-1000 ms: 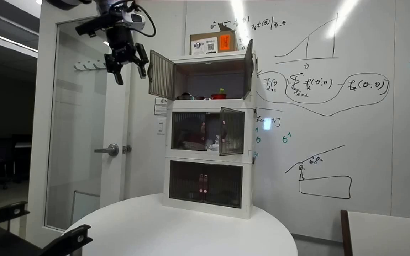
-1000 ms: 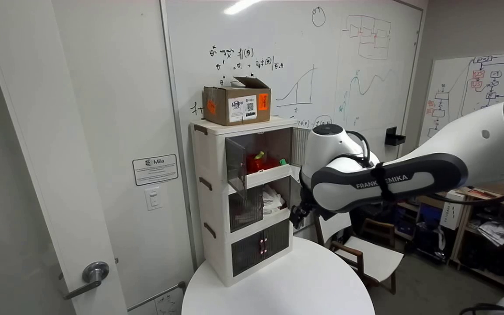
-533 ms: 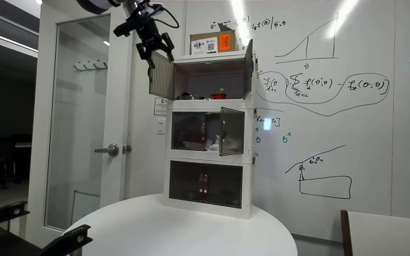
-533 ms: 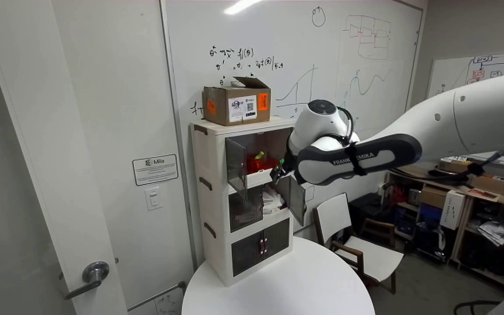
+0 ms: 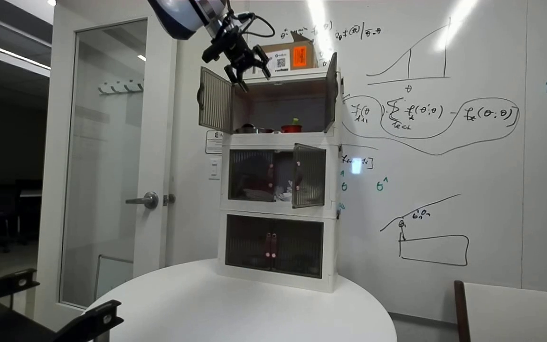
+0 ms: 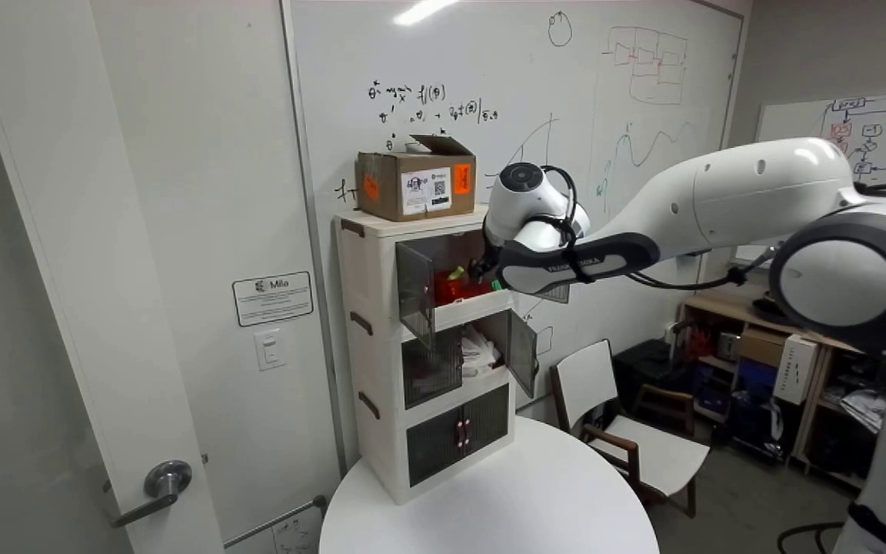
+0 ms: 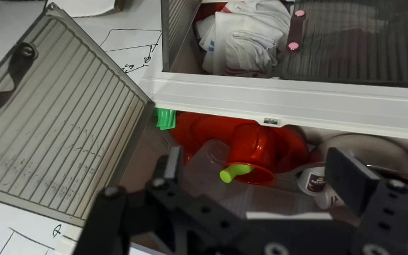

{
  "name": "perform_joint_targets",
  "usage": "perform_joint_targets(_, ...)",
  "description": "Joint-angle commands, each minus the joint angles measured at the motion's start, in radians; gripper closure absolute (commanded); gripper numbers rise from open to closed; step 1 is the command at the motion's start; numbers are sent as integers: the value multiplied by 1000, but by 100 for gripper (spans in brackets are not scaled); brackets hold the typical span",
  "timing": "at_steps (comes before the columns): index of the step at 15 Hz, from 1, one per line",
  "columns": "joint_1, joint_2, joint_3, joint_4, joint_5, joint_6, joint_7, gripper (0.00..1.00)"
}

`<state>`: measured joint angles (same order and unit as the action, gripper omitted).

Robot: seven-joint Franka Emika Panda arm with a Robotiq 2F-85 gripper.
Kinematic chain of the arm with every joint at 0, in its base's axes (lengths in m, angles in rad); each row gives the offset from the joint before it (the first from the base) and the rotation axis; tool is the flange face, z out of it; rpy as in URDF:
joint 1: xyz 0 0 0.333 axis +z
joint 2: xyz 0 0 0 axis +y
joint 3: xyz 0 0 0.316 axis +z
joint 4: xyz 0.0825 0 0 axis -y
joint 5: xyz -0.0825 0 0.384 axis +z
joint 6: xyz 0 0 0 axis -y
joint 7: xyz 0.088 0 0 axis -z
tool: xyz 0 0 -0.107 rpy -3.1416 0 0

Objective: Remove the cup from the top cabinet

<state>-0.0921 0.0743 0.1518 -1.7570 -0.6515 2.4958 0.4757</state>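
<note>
Top cabinet (image 5: 278,107): I see a metal bowl (image 7: 384,152), a clear container (image 7: 204,170).
Red cup (image 7: 251,148): glossy; a lime-green rod (image 7: 235,172) protrudes.
Gripper (image 5: 256,83): its fingers (image 7: 349,180) stand apart.

3 views face the top cabinet (image 5: 273,108), the wrist view nearest

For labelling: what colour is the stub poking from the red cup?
Lime green; the wrist view shows the stub best.

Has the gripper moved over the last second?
Yes. In an exterior view, the gripper has shifted right and up in the picture: it was left of the top cabinet, and now overlaps its upper edge.
</note>
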Motion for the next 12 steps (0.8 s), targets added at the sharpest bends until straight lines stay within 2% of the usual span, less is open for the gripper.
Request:
perform_joint_targets(1,89,185,-76,249,12,-82,46,0)
perform_joint_targets(8,188,460,-188,583,140,-142,-22,0)
perform_joint_targets(9,151,491,-148,618,118,-142,-21,0)
perform_joint_targets(10,151,517,-153,648,119,-135,-32,0)
perform_joint_targets(11,189,541,-212,679,157,-125,-58,0)
perform_joint_targets(12,189,562,-221,702,171,-125,-67,0)
